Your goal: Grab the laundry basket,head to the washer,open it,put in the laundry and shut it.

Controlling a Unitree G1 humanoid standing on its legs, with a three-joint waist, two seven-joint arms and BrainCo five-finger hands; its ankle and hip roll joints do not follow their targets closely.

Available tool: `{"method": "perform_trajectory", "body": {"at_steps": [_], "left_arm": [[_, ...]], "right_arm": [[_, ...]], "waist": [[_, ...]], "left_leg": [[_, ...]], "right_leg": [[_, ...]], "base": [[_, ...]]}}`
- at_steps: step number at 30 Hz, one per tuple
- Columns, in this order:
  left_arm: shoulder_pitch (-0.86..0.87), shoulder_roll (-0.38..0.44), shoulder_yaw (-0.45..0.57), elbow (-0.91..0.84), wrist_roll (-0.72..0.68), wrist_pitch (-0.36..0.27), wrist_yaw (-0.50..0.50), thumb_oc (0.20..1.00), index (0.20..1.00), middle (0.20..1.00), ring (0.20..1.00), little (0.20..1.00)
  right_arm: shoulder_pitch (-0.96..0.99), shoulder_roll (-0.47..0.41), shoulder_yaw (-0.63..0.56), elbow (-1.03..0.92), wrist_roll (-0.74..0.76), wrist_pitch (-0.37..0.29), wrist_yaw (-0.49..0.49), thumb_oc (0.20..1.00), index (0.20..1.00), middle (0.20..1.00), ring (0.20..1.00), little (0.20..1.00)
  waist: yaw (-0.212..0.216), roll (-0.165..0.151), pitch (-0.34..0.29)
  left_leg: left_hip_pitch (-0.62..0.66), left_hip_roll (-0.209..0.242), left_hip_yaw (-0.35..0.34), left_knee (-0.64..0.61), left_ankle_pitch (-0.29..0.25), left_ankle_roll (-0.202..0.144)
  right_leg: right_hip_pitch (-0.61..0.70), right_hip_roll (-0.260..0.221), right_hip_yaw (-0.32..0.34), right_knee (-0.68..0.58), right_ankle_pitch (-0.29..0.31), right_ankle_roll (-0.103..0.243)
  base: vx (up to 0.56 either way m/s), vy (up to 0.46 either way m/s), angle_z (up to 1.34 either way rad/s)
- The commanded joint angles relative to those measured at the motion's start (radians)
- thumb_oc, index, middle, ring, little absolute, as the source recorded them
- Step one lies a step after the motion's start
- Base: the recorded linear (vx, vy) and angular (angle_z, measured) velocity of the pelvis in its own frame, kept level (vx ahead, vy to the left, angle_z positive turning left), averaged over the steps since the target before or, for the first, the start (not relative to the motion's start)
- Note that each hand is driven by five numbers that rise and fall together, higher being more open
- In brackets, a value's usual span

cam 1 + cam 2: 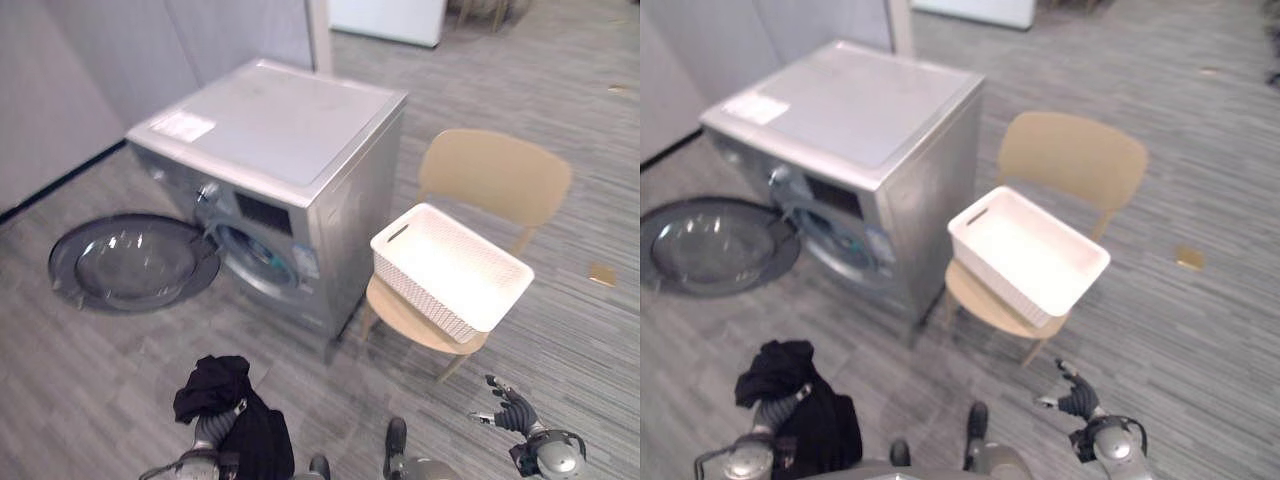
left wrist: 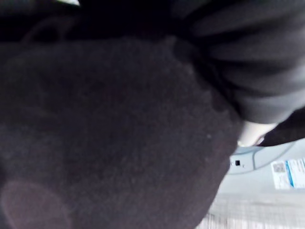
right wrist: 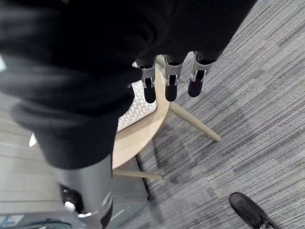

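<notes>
The silver washer [image 1: 270, 130] stands ahead with its round door [image 1: 135, 262] swung wide open to the left, low by the floor. The drum opening [image 1: 255, 255] faces me. A white laundry basket [image 1: 420, 295] sits empty on a tan chair [image 1: 495, 175] just right of the washer. A bundle of black laundry [image 1: 215, 385] hangs over my left hand [image 1: 212, 428] at the bottom of the view, short of the washer's front. My right hand [image 1: 512, 408] is low at the right with straight, spread fingers [image 3: 167, 83] and holds nothing. It is near the chair seat [image 3: 138, 138].
Grey partition walls [image 1: 60, 90] run behind and left of the washer. A white cabinet [image 1: 390, 18] stands far back. A small tan scrap [image 1: 602, 273] lies on the carpet right of the chair. Open carpet lies between me and the washer.
</notes>
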Motion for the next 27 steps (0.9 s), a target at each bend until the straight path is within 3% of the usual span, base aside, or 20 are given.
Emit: {"method": "perform_trajectory", "body": {"at_steps": [1, 3, 4, 6, 7, 10, 12, 13, 14, 15, 16, 17, 18, 20, 21, 24, 27], "left_arm": [[0.004, 0.047, 0.046, -0.04, -0.026, -0.042, 0.036, 0.2, 0.2, 0.2, 0.2, 0.2], [-0.012, 0.052, 0.031, -0.038, -0.01, -0.036, 0.04, 0.2, 0.2, 0.2, 0.2, 0.2], [-0.012, 0.052, 0.031, -0.038, -0.01, -0.036, 0.041, 0.2, 0.2, 0.2, 0.2, 0.2], [-0.035, 0.056, 0.019, -0.045, -0.006, -0.032, 0.045, 0.2, 0.2, 0.2, 0.2, 0.2], [-0.027, 0.056, 0.013, -0.057, -0.003, -0.031, 0.034, 0.2, 0.2, 0.2, 0.2, 0.2], [-0.033, 0.058, -0.002, -0.056, -0.001, -0.034, 0.031, 0.2, 0.2, 0.2, 0.2, 0.2], [-0.033, 0.065, 0.0, -0.053, -0.003, -0.033, 0.024, 0.2, 0.2, 0.2, 0.2, 0.2], [-0.036, 0.07, 0.0, -0.052, -0.004, -0.03, 0.022, 0.2, 0.2, 0.2, 0.2, 0.2], [-0.054, 0.089, -0.003, -0.049, -0.002, -0.025, 0.027, 0.2, 0.2, 0.2, 0.2, 0.2], [-0.055, 0.09, -0.002, -0.049, -0.002, -0.025, 0.027, 0.2, 0.2, 0.2, 0.2, 0.2], [-0.073, 0.101, -0.006, -0.046, 0.005, -0.026, 0.036, 0.2, 0.2, 0.2, 0.2, 0.2], [-0.084, 0.106, -0.017, -0.056, 0.011, -0.027, 0.038, 0.2, 0.2, 0.2, 0.2, 0.2], [-0.083, 0.105, -0.017, -0.056, 0.011, -0.027, 0.038, 0.2, 0.2, 0.2, 0.2, 0.2], [-0.095, 0.092, -0.027, -0.052, 0.005, -0.031, 0.037, 0.2, 0.2, 0.2, 0.2, 0.2], [-0.101, 0.086, -0.037, -0.051, 0.004, -0.03, 0.037, 0.2, 0.2, 0.2, 0.2, 0.2], [-0.106, 0.07, -0.064, -0.04, 0.006, -0.024, 0.022, 0.2, 0.2, 0.2, 0.2, 0.2], [-0.11, 0.059, -0.079, -0.03, 0.024, -0.025, 0.012, 0.2, 0.2, 0.2, 0.2, 0.2]], "right_arm": [[-0.057, -0.023, 0.012, 0.003, -0.008, -0.011, -0.047, 1.0, 1.0, 1.0, 1.0, 1.0], [-0.055, -0.023, 0.015, 0.006, -0.015, -0.007, -0.055, 1.0, 1.0, 1.0, 1.0, 1.0], [-0.055, -0.023, 0.014, 0.006, -0.015, -0.007, -0.055, 1.0, 1.0, 1.0, 1.0, 1.0], [-0.057, -0.026, 0.016, 0.019, -0.027, -0.002, -0.068, 1.0, 1.0, 1.0, 1.0, 1.0], [-0.059, -0.021, 0.019, 0.024, -0.039, 0.004, -0.06, 1.0, 1.0, 1.0, 1.0, 1.0], [-0.091, -0.02, 0.037, 0.023, -0.047, 0.005, -0.069, 1.0, 1.0, 1.0, 1.0, 1.0], [-0.105, -0.002, 0.052, 0.024, -0.052, 0.007, -0.064, 1.0, 1.0, 1.0, 1.0, 1.0], [-0.113, 0.005, 0.059, 0.023, -0.056, 0.012, -0.063, 1.0, 1.0, 1.0, 1.0, 1.0], [-0.131, 0.024, 0.076, 0.012, -0.052, 0.016, -0.065, 1.0, 1.0, 1.0, 1.0, 1.0], [-0.132, 0.025, 0.077, 0.013, -0.052, 0.016, -0.065, 1.0, 1.0, 1.0, 1.0, 1.0], [-0.143, 0.031, 0.083, -0.001, -0.046, 0.013, -0.07, 1.0, 1.0, 1.0, 1.0, 1.0], [-0.141, 0.039, 0.088, -0.031, -0.034, 0.012, -0.066, 1.0, 1.0, 1.0, 1.0, 1.0], [-0.141, 0.038, 0.088, -0.032, -0.034, 0.013, -0.066, 1.0, 1.0, 1.0, 1.0, 1.0], [-0.147, 0.037, 0.1, -0.037, -0.022, 0.007, -0.065, 1.0, 1.0, 1.0, 1.0, 1.0], [-0.153, 0.037, 0.108, -0.042, -0.016, 0.007, -0.061, 1.0, 1.0, 1.0, 1.0, 1.0], [-0.137, 0.036, 0.112, -0.041, -0.018, 0.011, -0.053, 1.0, 1.0, 1.0, 1.0, 1.0], [-0.124, 0.041, 0.115, -0.018, -0.023, 0.01, -0.047, 1.0, 1.0, 1.0, 1.0, 1.0]], "waist": [[0.034, -0.038, -0.009], [0.034, -0.043, -0.015], [0.032, -0.043, -0.015], [0.017, -0.044, -0.024], [0.012, -0.027, -0.042], [0.021, -0.04, -0.053], [0.035, -0.058, -0.05], [0.042, -0.067, -0.044], [0.038, -0.085, -0.022], [0.04, -0.088, -0.022], [0.031, -0.092, -0.012], [0.003, -0.084, 0.006], [0.004, -0.084, 0.005], [-0.018, -0.064, 0.019], [-0.025, -0.058, 0.027], [-0.055, -0.064, 0.039], [-0.067, -0.075, 0.026]], "left_leg": [[-0.031, 0.081, 0.168, 0.026, -0.006, -0.026], [-0.035, 0.153, 0.228, -0.039, 0.054, -0.043], [-0.035, 0.152, 0.226, -0.042, 0.057, -0.043], [-0.039, 0.212, 0.333, -0.081, 0.083, -0.048], [-0.003, 0.218, 0.369, -0.118, 0.109, -0.06], [-0.023, 0.18, 0.33, -0.083, 0.087, -0.052], [-0.031, 0.141, 0.303, -0.055, 0.041, -0.02], [-0.03, 0.12, 0.29, -0.046, 0.022, -0.003], [-0.026, 0.075, 0.265, -0.044, -0.011, 0.03], [-0.026, 0.072, 0.268, -0.044, -0.012, 0.033], [-0.022, 0.052, 0.251, -0.052, -0.022, 0.044], [0.006, 0.018, 0.213, -0.077, -0.036, 0.061], [0.006, 0.017, 0.215, -0.078, -0.037, 0.061], [0.056, -0.009, 0.189, -0.111, -0.048, 0.07], [0.067, -0.012, 0.188, -0.116, -0.039, 0.079], [0.116, -0.056, 0.12, -0.11, -0.078, 0.086], [0.139, -0.093, 0.078, -0.088, -0.114, 0.086]], "right_leg": [[0.15, -0.069, -0.019, 0.077, -0.256, 0.104], [0.174, -0.1, -0.108, 0.086, -0.255, 0.116], [0.174, -0.1, -0.11, 0.086, -0.255, 0.115], [0.193, -0.131, -0.195, 0.098, -0.265, 0.123], [0.208, -0.136, -0.219, 0.115, -0.269, 0.128], [0.235, -0.177, -0.23, 0.128, -0.255, 0.144], [0.228, -0.225, -0.212, 0.184, -0.242, 0.154], [0.216, -0.247, -0.198, 0.228, -0.218, 0.157], [0.155, -0.272, -0.121, 0.347, -0.179, 0.162], [0.148, -0.277, -0.116, 0.355, -0.182, 0.164], [0.104, -0.248, -0.04, 0.402, -0.187, 0.165], [0.015, -0.155, 0.094, 0.468, -0.224, 0.157], [0.012, -0.156, 0.096, 0.473, -0.227, 0.157], [-0.045, -0.098, 0.136, 0.485, -0.267, 0.141], [-0.084, -0.078, 0.133, 0.451, -0.247, 0.12], [-0.141, -0.02, 0.177, 0.313, -0.192, 0.136], [-0.134, -0.014, 0.172, 0.202, -0.146, 0.14]], "base": [[0.06, 0.089, 1.07], [0.1, 0.189, 1.05], [0.09, 0.197, 0.73], [0.15, 0.289, 1.28], [0.2, 0.309, 1.41], [0.34, 0.36, 1.25], [0.23, 0.256, 0.11], [0.3, 0.363, 0.16], [0.21, 0.26, 0.13], [0.21, 0.261, 0.08], [0.2, 0.236, 0.57], [0.21, 0.228, 0.65], [0.23, 0.227, 0.62], [0.19, 0.141, 0.48], [0.2, 0.082, 0.38], [0.29, -0.015, 0.33], [0.3, -0.083, 0.67]]}}
